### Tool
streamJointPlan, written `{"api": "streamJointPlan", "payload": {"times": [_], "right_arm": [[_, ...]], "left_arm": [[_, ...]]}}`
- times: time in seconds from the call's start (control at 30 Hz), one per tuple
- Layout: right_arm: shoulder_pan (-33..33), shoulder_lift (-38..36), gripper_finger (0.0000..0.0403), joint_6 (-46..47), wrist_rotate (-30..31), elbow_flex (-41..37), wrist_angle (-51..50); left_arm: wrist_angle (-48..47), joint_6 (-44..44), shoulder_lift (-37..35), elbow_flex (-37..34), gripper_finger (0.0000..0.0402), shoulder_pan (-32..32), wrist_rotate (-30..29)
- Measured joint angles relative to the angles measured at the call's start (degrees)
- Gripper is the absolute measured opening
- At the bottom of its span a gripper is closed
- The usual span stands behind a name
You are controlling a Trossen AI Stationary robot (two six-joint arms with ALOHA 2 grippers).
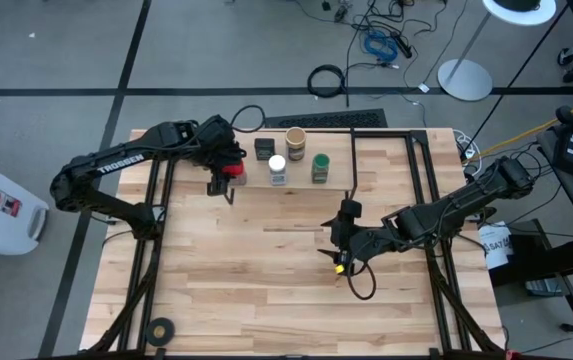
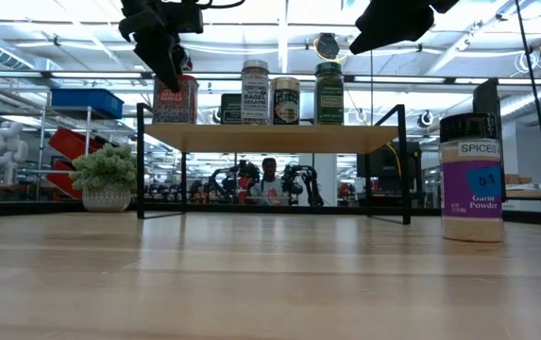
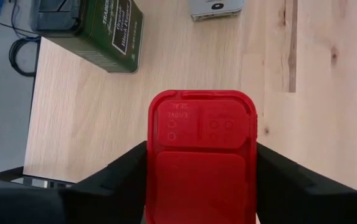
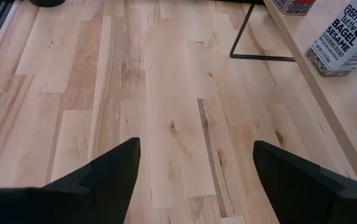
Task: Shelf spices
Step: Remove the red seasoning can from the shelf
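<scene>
Light wooden tabletop [image 1: 266, 270] carries low black-legged shelf [image 2: 270, 138]. Left gripper [image 3: 200, 165] over shelf's left end, fingers flanking red-lidded tin [image 3: 201, 155] standing on board; contact unclear. Right gripper [image 4: 194, 168] wide open, empty, above bare tabletop.

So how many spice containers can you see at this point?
6. Five on the shelf: red tin, dark square tin, white-lidded jar, tan cylinder, green-lidded jar. One garlic powder jar stands on the tabletop, seen only in the low view. Others may be hidden.
</scene>
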Motion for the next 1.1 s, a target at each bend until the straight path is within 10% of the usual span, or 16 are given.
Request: {"api": "streamJointPlan", "payload": {"times": [1.1], "right_arm": [[0.0, 0.0, 0.0299, -4.3, 0.5, 0.0, 4.8]], "left_arm": [[8.4, -16.2, -1.6, 2.1, 0.0233, -19.8, 5.2]]}}
